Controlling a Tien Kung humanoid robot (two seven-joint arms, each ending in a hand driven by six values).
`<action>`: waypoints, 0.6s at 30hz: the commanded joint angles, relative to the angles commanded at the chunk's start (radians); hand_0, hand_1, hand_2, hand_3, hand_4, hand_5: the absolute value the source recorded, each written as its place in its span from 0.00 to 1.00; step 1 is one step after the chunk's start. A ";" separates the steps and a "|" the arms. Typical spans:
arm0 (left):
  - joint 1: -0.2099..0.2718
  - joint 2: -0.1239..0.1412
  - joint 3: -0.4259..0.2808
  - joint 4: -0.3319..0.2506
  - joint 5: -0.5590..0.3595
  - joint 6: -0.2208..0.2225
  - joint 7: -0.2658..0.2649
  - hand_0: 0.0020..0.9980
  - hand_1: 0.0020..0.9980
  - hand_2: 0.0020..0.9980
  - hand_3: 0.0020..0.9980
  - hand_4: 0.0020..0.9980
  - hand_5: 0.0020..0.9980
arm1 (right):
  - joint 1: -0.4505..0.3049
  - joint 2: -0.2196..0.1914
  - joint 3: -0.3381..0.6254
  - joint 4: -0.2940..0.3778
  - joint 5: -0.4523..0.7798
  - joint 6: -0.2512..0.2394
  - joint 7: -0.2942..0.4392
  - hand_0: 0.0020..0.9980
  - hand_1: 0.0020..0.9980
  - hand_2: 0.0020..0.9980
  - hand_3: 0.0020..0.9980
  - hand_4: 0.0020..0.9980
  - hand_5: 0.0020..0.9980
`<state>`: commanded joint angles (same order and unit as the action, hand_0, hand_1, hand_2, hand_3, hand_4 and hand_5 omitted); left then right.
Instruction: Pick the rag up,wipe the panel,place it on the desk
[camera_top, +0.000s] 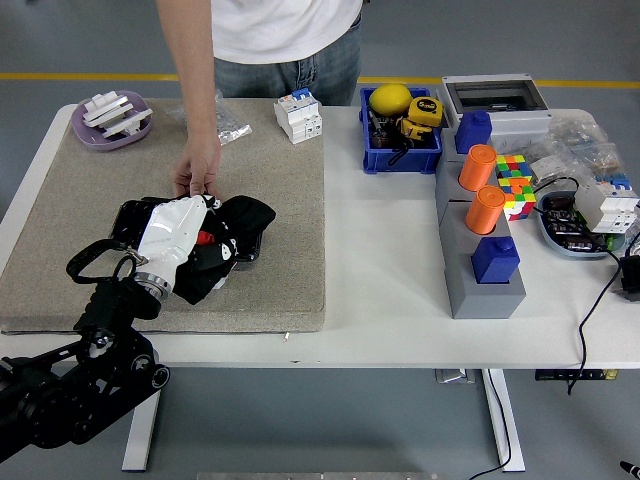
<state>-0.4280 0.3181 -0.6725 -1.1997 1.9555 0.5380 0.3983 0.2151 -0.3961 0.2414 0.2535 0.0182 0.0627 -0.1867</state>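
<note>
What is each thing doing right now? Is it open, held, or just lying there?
rag: bunched, pressed on the panel under the left hand
panel: flat on the mat, steadied by the person's hand
grey box: lid closed
blue bin: full of tools
Right hand: not in view

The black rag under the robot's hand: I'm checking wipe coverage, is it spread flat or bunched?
Bunched. The black rag lies crumpled in folds on the dark panel beneath the white left hand.
</note>
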 joint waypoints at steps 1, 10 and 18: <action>-0.001 0.002 -0.011 0.009 -0.001 -0.001 0.000 0.29 0.19 0.44 0.43 0.26 0.00 | 0.000 0.000 0.000 0.000 0.000 0.000 0.000 0.72 0.68 0.69 0.64 1.00 0.55; 0.001 0.023 -0.113 0.101 -0.014 0.008 -0.017 0.29 0.19 0.44 0.42 0.26 0.00 | 0.001 0.000 -0.001 0.000 0.002 0.001 0.000 0.72 0.68 0.69 0.64 1.00 0.55; 0.006 0.034 -0.178 0.153 -0.018 0.017 -0.025 0.29 0.19 0.44 0.42 0.26 0.00 | 0.001 0.000 0.001 0.000 0.000 0.001 0.000 0.72 0.68 0.69 0.64 1.00 0.55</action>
<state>-0.4217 0.3525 -0.8504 -1.0472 1.9378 0.5551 0.3731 0.2164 -0.3962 0.2423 0.2538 0.0186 0.0633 -0.1871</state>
